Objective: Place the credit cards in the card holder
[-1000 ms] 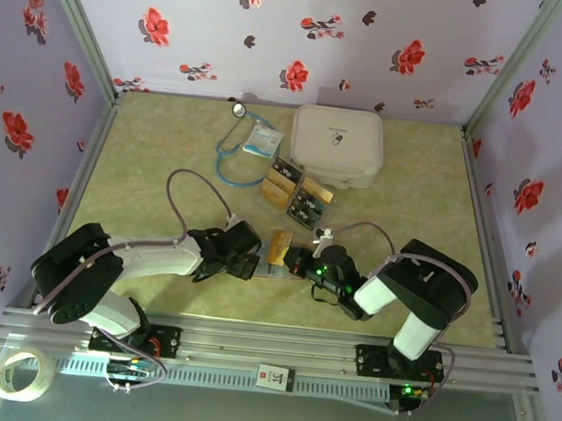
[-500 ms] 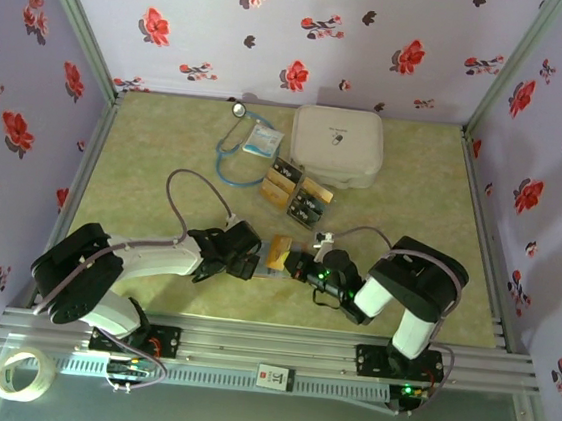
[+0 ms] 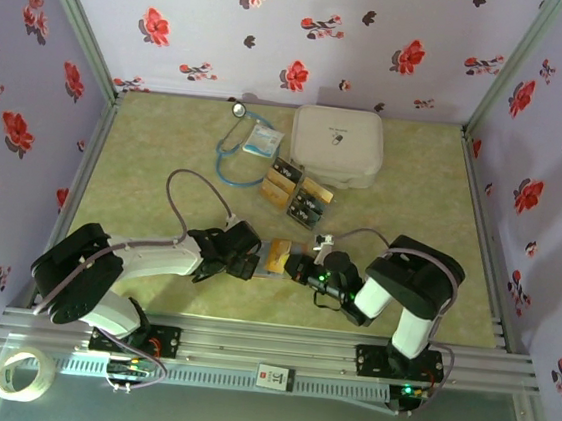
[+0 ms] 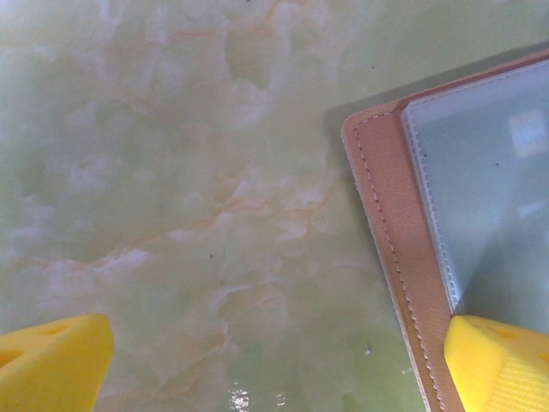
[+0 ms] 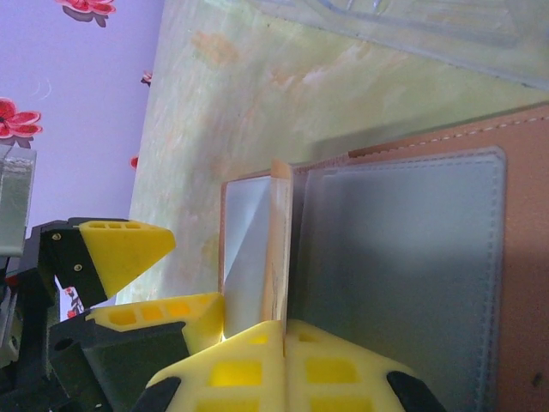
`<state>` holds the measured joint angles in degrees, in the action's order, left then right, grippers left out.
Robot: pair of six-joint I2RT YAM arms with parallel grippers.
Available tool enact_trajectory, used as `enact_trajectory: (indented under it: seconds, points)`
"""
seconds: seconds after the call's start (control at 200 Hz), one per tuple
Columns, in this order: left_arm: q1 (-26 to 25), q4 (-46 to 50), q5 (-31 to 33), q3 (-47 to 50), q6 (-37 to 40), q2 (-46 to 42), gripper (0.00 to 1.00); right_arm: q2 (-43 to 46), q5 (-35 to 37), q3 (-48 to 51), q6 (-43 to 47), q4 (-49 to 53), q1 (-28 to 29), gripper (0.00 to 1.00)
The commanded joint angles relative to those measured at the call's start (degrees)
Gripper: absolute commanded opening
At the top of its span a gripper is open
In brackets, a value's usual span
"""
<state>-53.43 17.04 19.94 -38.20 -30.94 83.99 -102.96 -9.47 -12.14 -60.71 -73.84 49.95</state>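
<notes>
The pinkish-brown card holder (image 3: 263,265) lies open on the table between my two grippers, its greyish clear pockets (image 5: 403,257) facing up. My right gripper (image 5: 283,343) is shut on a gold credit card (image 5: 279,249). The card stands on edge over the holder's middle and shows as a gold patch (image 3: 279,251) from above. My left gripper (image 4: 274,343) is open. Its right finger (image 4: 502,365) rests on the holder's left pocket (image 4: 489,172) and its left finger (image 4: 51,365) is over bare table. More black and gold credit cards (image 3: 298,194) sit in a clear plastic tray further back.
A large white rounded case (image 3: 336,144) stands at the back. To its left lie a stethoscope (image 3: 228,155) and a white-blue packet (image 3: 263,140). Flowered walls close in the table on three sides. A tape roll (image 3: 21,372) lies outside the near rail.
My right arm has barely moved with the gold card. The left arm has stayed put.
</notes>
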Motion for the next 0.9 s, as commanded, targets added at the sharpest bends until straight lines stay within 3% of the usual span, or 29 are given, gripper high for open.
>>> enact_trajectory:
  seconds: [0.0,0.895]
  points:
    - [-0.4,1.9,1.4,1.5,-0.3,0.0,1.00,-1.9,-1.0,1.4,-0.6,-0.2,0.4,0.00]
    - [-0.4,1.9,1.4,1.6,-0.2,-0.1,1.00,-6.1,-2.9,2.8,-1.6,-3.8,0.3,0.00]
